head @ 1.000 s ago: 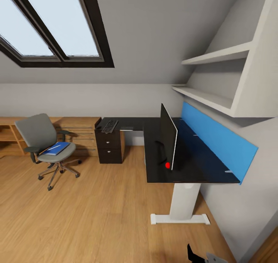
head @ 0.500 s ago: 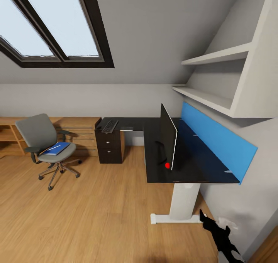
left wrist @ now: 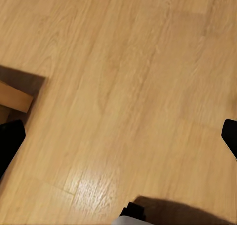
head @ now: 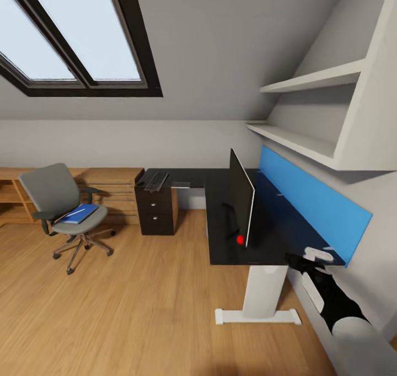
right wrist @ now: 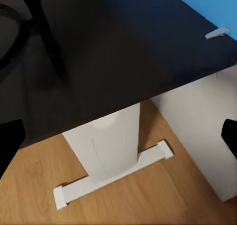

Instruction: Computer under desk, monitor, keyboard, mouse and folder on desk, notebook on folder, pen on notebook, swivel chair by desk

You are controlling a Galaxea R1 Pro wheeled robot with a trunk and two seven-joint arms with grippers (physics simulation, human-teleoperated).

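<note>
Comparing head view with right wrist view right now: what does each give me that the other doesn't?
Head view alone: the swivel chair with the blue folder on its seat, the keyboard on the far desk wing, the monitor standing edge-on, the shelves, and the right gripper raised by the desk's near corner.

Right wrist alone: a close look at the white foot bar on the wood floor and a small grey clip at the blue panel's base.

Both: the desk with its black top, its white leg and the blue wall panel.
</note>
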